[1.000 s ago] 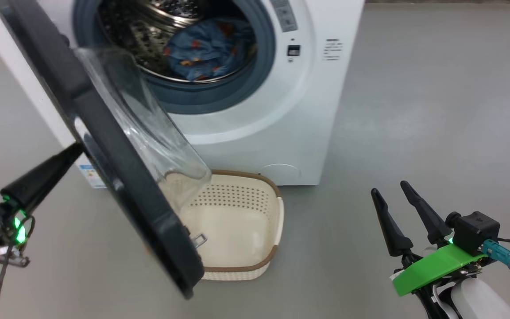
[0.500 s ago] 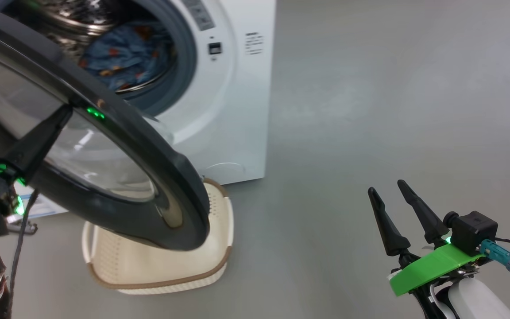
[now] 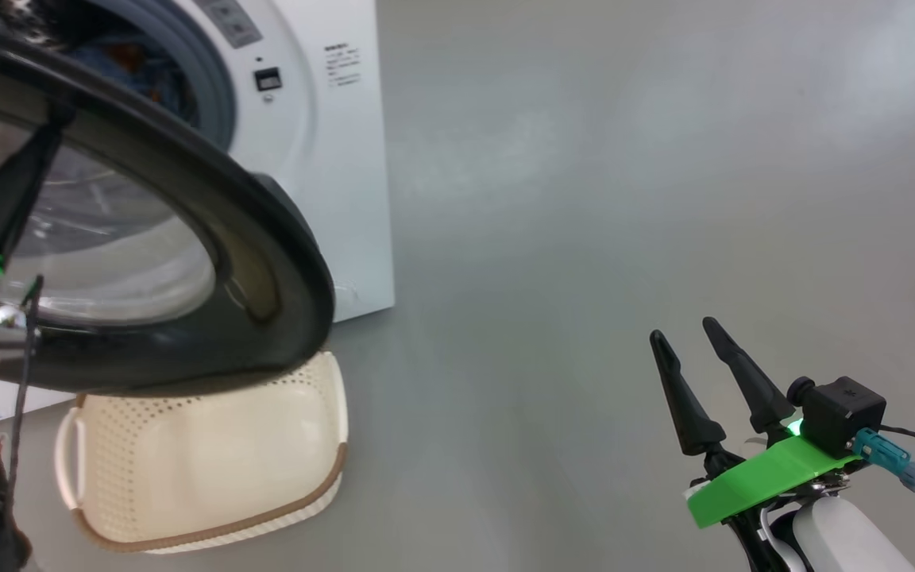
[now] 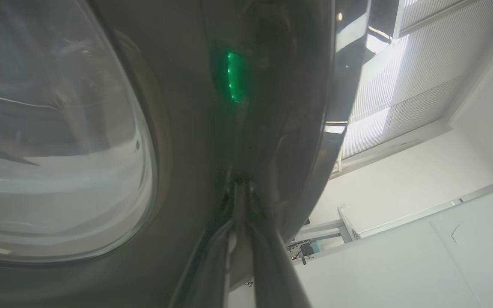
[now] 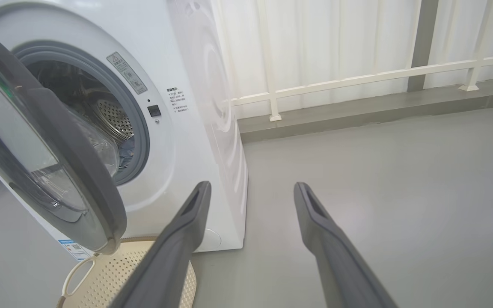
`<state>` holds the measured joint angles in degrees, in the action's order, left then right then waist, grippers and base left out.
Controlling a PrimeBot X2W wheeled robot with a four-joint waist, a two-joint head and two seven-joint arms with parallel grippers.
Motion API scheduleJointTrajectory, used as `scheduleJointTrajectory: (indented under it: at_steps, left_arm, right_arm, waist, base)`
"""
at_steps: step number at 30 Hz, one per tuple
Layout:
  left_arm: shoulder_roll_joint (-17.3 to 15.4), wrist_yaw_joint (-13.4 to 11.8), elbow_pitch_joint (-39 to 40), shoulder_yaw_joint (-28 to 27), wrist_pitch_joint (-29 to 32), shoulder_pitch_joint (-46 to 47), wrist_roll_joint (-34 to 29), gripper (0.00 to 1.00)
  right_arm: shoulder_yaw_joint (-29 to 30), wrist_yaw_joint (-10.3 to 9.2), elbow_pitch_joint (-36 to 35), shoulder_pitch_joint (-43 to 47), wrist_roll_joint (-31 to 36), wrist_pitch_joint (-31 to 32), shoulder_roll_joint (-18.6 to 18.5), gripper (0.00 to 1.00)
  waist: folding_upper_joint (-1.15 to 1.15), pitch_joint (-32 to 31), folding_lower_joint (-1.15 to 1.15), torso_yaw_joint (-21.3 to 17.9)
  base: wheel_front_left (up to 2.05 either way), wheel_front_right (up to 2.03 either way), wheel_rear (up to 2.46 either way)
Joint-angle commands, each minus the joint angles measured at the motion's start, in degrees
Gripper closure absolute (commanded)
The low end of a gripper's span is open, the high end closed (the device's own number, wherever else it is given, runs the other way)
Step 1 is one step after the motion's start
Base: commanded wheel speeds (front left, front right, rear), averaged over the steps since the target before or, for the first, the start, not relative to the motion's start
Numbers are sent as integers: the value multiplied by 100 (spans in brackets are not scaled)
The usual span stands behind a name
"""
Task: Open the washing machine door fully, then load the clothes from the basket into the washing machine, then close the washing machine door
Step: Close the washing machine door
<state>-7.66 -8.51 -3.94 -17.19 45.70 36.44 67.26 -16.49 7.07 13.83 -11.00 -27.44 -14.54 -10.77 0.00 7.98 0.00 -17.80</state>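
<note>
Grey floor [image 3: 624,199], white railing [image 5: 357,81] before pale curtains [image 5: 336,34].

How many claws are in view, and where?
2. The left claw, shut, touches the black rim of the washing machine door; the right claw, open, hangs over the floor.

White washing machine [image 3: 346,199], black door [image 3: 267,238], cream basket [image 3: 187,461] on a plain grey floor [image 3: 624,199].
The door's wide rim is glossy black around a clear, colourless glass bowl, with a green light reflected in the gloss. The machine's rubber ring [image 5: 141,132] is grey, its drum [image 5: 114,117] silver steel dotted with rows of small holes, and its label sticker [image 5: 73,249] is blue and white. The clothes [image 3: 100,63] are blue with orange marks. The basket is cream-white, perforated in a regular dot grid, with a brown braided rim. The left pincer [image 3: 52,135] and right pincer [image 3: 681,329] have matt black fingers; the right one sits on a bright green mount [image 3: 767,477].
</note>
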Motion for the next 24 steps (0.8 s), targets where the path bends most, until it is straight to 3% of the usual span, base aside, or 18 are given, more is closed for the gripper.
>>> scheduleJointTrajectory:
  at_steps: [1,8,14,24]
  left_arm:
    - [-263,49,25,-157,-110,237,-163,100]
    - [-432,188,-493,-265,-515,484,-377,100]
    - [-367,370,-893,-300,-824,718,-383,100]
    - [-319,545,-1165,-232,-818,811,-308,100]
  right_arm:
    - [-68,42,-154,-35,90,-46,0,0]
    - [-6,42,-184,-24,112,-46,70,0]
    - [17,42,-169,-41,135,-46,111,0]
    - [25,42,-141,-61,139,-46,92,0]
  waist:
    - [0,150,0,-198]
    - [0,239,0,-353]
    - [0,234,0,-282]
    - [0,177,0,-97]
  base:
    - [0,0,0]
    - [0,0,0]
    - [0,0,0]
    - [0,0,0]
